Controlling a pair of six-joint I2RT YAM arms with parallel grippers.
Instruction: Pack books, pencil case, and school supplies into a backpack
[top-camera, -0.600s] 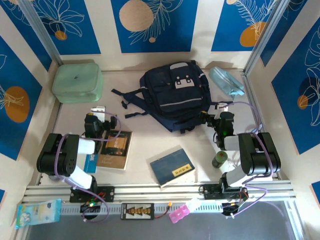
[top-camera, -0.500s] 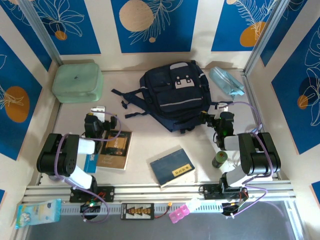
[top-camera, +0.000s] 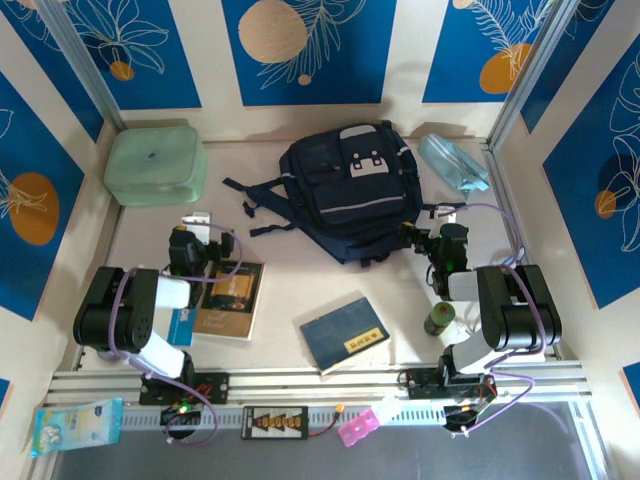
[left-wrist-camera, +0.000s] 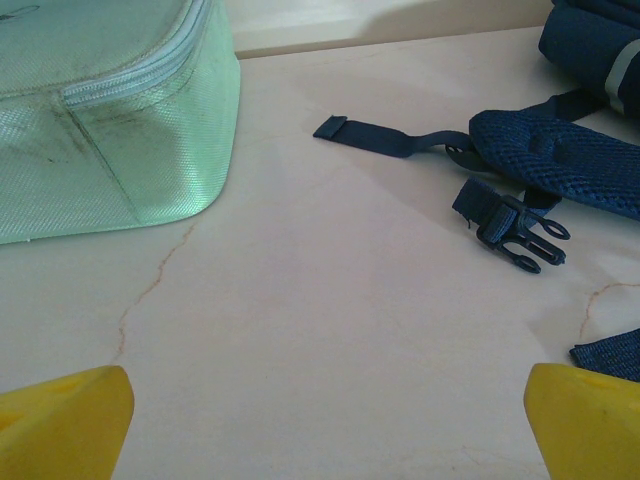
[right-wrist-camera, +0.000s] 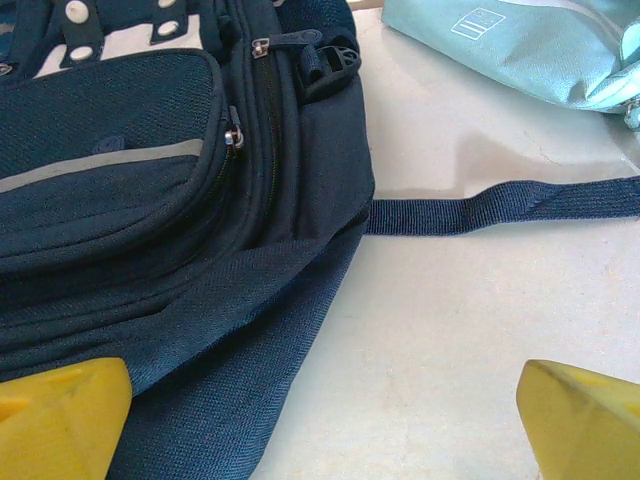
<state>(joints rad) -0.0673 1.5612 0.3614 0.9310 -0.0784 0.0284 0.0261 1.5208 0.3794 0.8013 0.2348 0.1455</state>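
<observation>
Right pincer wide open, empty. Backpack lies just ahead-left, zips running away from me. Left arm is farther.

Lab robot cell: aluminium frame rails and printed blue wall panels.

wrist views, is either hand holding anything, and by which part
Nothing is held. The left hand is open over the bare table. The right hand is open at the lower edge of the backpack, gripping no part of it.
</observation>
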